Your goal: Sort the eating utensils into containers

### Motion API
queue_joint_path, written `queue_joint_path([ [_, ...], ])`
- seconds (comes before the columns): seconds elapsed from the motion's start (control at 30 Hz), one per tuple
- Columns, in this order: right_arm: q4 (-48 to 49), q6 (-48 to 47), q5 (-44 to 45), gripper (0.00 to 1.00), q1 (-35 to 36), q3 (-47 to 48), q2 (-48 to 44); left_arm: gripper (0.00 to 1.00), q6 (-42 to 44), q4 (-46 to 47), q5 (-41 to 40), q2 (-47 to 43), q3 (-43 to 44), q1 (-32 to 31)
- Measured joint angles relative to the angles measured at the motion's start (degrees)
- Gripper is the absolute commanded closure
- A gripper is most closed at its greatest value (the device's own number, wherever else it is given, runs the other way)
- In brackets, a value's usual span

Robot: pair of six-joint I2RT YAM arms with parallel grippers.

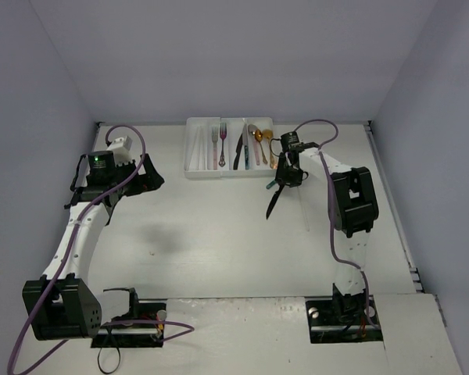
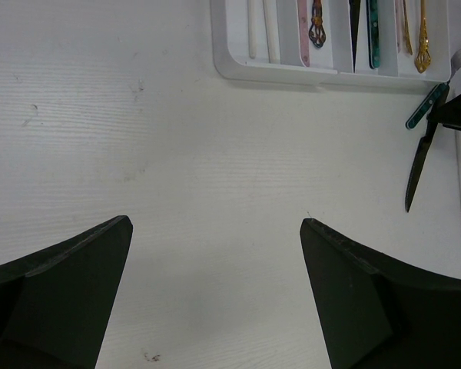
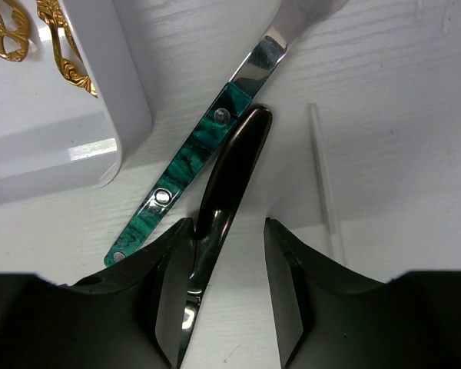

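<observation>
Right gripper [image 3: 227, 227]: jaws at a narrow gap, straddling the handle of a slim black metal knife [image 3: 234, 161]. The picture-left finger [image 3: 173, 261] touches the handle and there is a visible gap to the other finger, so it is not clamped. In the top view the knife runs from the gripper toward the near side, blade end pointing at the arm bases, over the white table [image 2: 177, 138]. It is resting, not lifted.

Just beside the knife and crossing under its handle end lies a silver fork with a teal marbled handle [image 3: 192, 173], on the table next to the corner of the white plastic rectangular cutlery tray [image 3: 100, 146], outside it. A thin white stick [image 3: 323, 177] lies on the table on the knife's other side, apart from it.

The tray sits at the far middle of the table.
- 1 compartment holds 2 pale white sticks [image 2: 260, 31].
- The next holds a pink-handled piece [image 2: 302, 23] and an ornate-handled piece [image 2: 316, 23].
- The next holds a second black knife [image 2: 355, 31] and a teal-handled piece [image 2: 373, 34].
- The compartment nearest the right arm holds 2 gold utensils [image 2: 422, 34].

Left gripper [image 2: 215, 223]: jaws wide, nothing between them, over bare table well left of the tray and apart from all utensils.
</observation>
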Motion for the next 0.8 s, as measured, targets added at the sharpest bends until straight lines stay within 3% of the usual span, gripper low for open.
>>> queue_joint_path([
  [0.17, 0.3, -0.5, 3.5, 0.67, 1.4, -0.3, 0.2, 0.09, 0.3, 0.0, -0.3, 0.0, 0.0, 0.3],
  [0.5, 5.2, -1.7, 2.7, 0.71, 2.1, -9.8, -5.7, 0.09, 0.4, -0.3, -0.5, 0.0, 0.0, 0.4],
  [0.57, 5.4, -1.9, 2.3, 0.76, 2.1, -10.7, -6.3, 0.09, 0.5, -0.5, -0.5, 0.0, 0.0, 0.5],
  [0.63, 5.6, -2.0, 2.1, 0.91, 2.1, -11.1, -6.6, 0.09, 0.5, -0.6, -0.5, 0.0, 0.0, 0.5],
  [0.7, 5.8, -2.3, 1.9, 0.98, 2.1, -11.5, -6.7, 0.09, 0.7, -0.8, -0.6, 0.0, 0.0, 0.5],
  [0.8, 6.0, -3.1, 1.0, 1.00, 2.0, -11.7, -6.8, 0.09, 0.8, -1.3, -0.8, 0.0, 0.0, 0.5],
])
